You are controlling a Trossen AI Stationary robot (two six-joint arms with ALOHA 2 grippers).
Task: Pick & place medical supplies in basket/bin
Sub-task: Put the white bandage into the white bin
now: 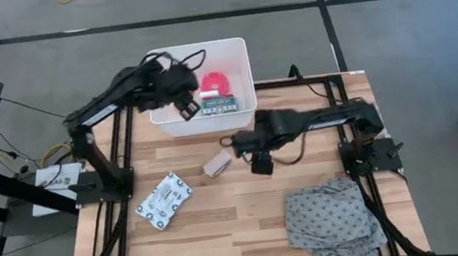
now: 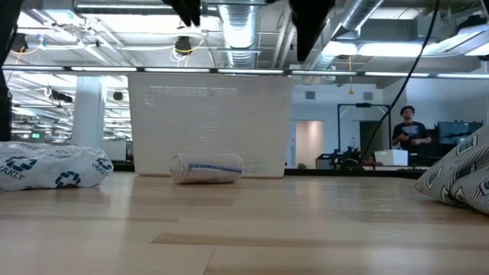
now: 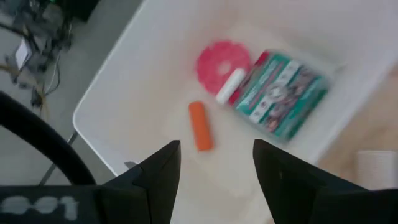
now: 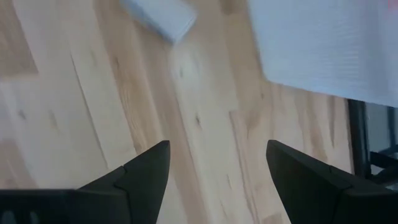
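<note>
The white tub [image 1: 234,52] stands at the table's far edge. Inside it lie the pink roll [image 3: 222,61], the small white tube [image 3: 229,86], the orange tube [image 3: 200,126] and the green-and-white first-aid box [image 3: 281,93]. My left gripper [image 1: 188,108] hovers open above the tub's near part. The beige bandage roll [image 1: 216,163] lies on the table in front of the tub. My right gripper [image 1: 261,164] hovers open just right of that roll. The flat printed packet [image 1: 163,200] lies near the left side.
A grey patterned cloth [image 1: 332,219] is bunched at the table's near right corner. Bare wood lies between the packet and the cloth. A person [image 2: 409,126] stands far off in the room behind the table.
</note>
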